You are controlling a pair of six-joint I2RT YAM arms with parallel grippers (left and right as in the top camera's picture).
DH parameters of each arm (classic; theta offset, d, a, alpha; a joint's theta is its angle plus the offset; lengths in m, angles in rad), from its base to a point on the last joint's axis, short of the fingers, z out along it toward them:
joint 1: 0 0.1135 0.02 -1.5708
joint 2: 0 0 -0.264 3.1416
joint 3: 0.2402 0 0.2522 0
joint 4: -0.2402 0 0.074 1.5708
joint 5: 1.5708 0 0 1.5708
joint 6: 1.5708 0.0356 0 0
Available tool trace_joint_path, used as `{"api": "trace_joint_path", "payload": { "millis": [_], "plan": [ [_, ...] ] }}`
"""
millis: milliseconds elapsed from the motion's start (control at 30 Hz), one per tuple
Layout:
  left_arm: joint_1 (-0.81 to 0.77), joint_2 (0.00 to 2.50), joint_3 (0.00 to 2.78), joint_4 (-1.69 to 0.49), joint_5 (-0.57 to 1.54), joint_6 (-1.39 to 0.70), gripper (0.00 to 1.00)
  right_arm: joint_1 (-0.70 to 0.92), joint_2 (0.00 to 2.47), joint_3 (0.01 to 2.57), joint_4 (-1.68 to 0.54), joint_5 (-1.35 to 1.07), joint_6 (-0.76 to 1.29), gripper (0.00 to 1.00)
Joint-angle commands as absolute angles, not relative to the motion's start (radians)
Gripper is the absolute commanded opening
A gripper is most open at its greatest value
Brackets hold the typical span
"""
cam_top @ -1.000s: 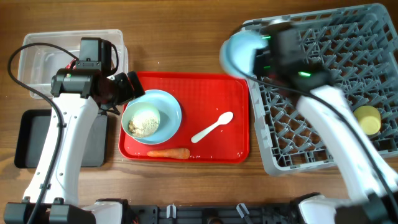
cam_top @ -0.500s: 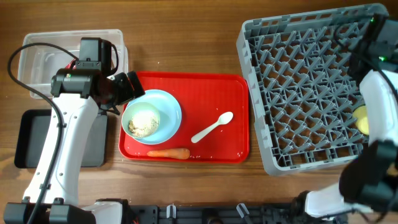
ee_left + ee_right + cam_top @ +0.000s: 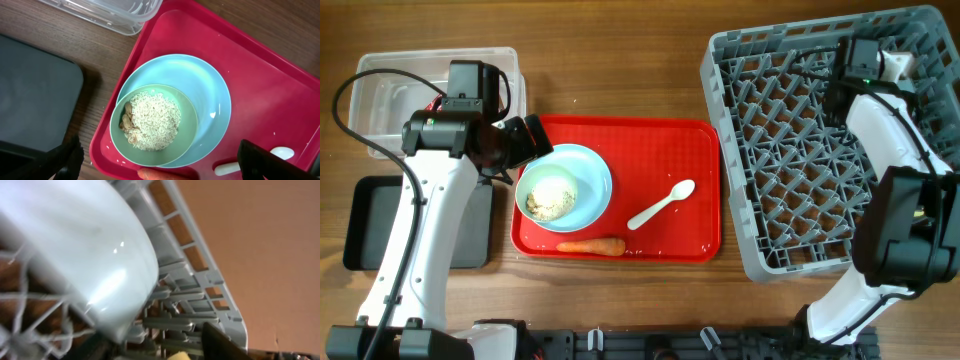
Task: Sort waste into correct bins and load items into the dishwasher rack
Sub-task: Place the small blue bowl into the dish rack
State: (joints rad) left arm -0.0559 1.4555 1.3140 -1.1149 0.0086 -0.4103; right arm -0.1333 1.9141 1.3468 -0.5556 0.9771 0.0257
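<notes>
My left gripper (image 3: 165,165) hangs open by the far left rim of a mint-green bowl (image 3: 187,130) holding pale rice (image 3: 152,120). That bowl sits on the pale blue plate (image 3: 590,180) on a red tray. An orange carrot (image 3: 592,246) lies just in front of the plate, and a white spoon (image 3: 662,205) to its right. Over the far right corner of the grey dishwasher rack (image 3: 790,170), my right gripper (image 3: 160,347) has its jaws apart. The small pale blue bowl (image 3: 75,245) rests among the rack's dividers beside the left finger. A bit of yellow cup (image 3: 180,356) shows below.
The red serving tray (image 3: 690,150) lies mid-table. A clear plastic tub (image 3: 390,95) stands at the far left, with the black tray (image 3: 365,225) in front of it. My right arm crosses the rack's right side. Bare wooden table surrounds everything.
The right arm carried the small blue bowl from the rack's far left corner to its far right corner, and its jaws have come apart. The left arm has not moved.
</notes>
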Motion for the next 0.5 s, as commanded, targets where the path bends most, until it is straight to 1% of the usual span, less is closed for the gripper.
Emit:
{"api": "trace_joint_path", "payload": {
  "millis": [0,67,133,167,233,267,333,367,433,467],
  "plan": [
    [-0.052,1.449,1.313,-1.112,0.01,-0.427,1.0,-0.117,1.915,1.348,-0.615,0.905,0.038,0.6],
    [-0.052,1.449,1.313,-1.112,0.01,-0.427,1.0,-0.117,1.882,1.348,-0.648,0.825,0.06,0.61],
    [-0.052,1.449,1.313,-1.112,0.01,-0.427,1.0,-0.117,1.805,1.348,-0.683,0.683,0.052,0.67],
    [-0.052,1.449,1.313,-1.113,0.01,-0.427,1.0,-0.117,1.757,1.348,-0.705,0.611,0.052,0.71],
    [-0.052,1.449,1.313,-1.112,0.01,-0.428,1.0,-0.117,1.635,1.348,-0.759,0.395,0.052,0.78],
    [-0.055,1.449,1.313,-1.111,0.036,-0.427,1.0,-0.117,1.55,1.348,-0.804,0.17,0.052,0.82],
    [-0.06,1.449,1.313,-1.111,0.091,-0.427,1.0,-0.117,1.457,1.348,-0.854,-0.171,0.052,0.82],
    [-0.075,1.45,1.312,-1.11,0.104,-0.427,1.0,-0.117,1.432,1.348,-0.876,-0.268,0.053,0.82],
    [-0.116,1.456,1.311,-1.108,0.104,-0.427,1.0,-0.113,1.415,1.348,-0.92,-0.382,0.046,0.82],
    [-0.16,1.464,1.298,-1.104,0.103,-0.427,1.0,-0.097,1.417,1.348,-0.958,-0.41,-0.002,0.82]
  ]
}}
